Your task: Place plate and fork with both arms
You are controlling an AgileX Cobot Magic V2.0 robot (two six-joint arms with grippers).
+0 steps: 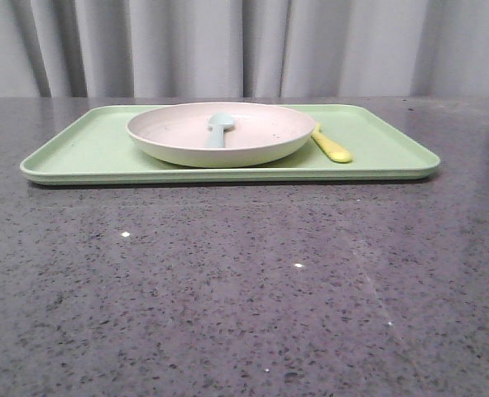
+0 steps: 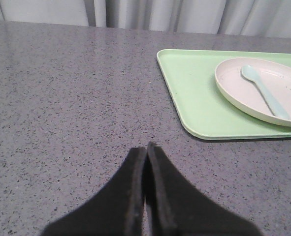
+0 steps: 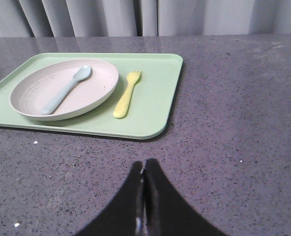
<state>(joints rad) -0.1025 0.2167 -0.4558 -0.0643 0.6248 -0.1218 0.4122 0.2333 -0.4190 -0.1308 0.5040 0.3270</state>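
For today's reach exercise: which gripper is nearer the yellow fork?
Right. The fork lies on the tray's right side, just ahead of the right gripper; the left gripper sits off the tray's left end.

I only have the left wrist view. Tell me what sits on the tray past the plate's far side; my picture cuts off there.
Observer: A yellow fork lies on the tray, beside the plate and not touching it, on the robot's right.
Operator: Give me the state of the right tool.
Observer: The right tool is shut and holds nothing, hovering over bare table short of the tray.
Operator: Confirm which way the fork points.
Observer: Its tines point away from the robot, handle end toward the tray's near edge. The pale blue spoon in the plate lies roughly the same way.
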